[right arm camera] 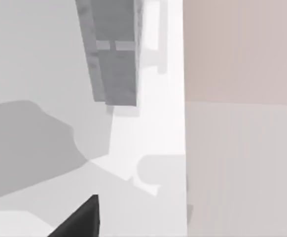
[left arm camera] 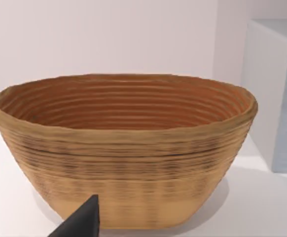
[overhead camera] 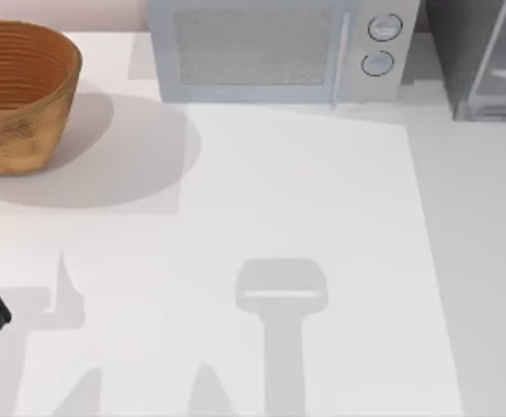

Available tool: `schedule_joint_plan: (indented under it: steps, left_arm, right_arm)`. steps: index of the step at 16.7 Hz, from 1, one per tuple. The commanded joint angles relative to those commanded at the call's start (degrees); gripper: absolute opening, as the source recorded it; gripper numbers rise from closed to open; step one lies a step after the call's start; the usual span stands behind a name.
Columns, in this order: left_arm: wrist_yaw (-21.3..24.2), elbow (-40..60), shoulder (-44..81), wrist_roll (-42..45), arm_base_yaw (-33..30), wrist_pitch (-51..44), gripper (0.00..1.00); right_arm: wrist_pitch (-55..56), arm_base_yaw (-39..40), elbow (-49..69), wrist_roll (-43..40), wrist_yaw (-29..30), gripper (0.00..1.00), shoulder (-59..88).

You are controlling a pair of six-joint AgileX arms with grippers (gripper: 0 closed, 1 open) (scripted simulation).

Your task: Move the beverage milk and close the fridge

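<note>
Left gripper (left arm camera: 79,219) near basket (left arm camera: 124,148) at bench (overhead camera: 305,217) left edge; grip state cannot tell. Fridge (overhead camera: 479,52) at far right, beside microwave (overhead camera: 270,48).

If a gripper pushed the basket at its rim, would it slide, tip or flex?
The basket narrows to a smaller base below a wide rim, so a rim push might tip it rather than slide it. It looks woven and empty, so probably light, with walls that may give slightly.

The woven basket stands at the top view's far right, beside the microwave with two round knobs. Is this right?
Not quite. In the top view the woven basket stands at the far left of the table, not the right. The microwave with two round knobs is indeed beside it.
</note>
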Motion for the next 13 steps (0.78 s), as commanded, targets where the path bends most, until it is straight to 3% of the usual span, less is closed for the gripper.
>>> schedule_joint_plan:
  steps: [6, 13]
  left_arm:
    - [0.00, 0.00, 0.00, 0.00, 0.00, 0.00, 1.00]
    - [0.00, 0.00, 0.00, 0.00, 0.00, 0.00, 1.00]
  right_arm:
    - [6.22, 5.92, 0.27, 6.24, -0.19, 1.00, 0.73]
    - [34.54, 27.32, 1.38, 36.19, 1.79, 1.00, 2.53]
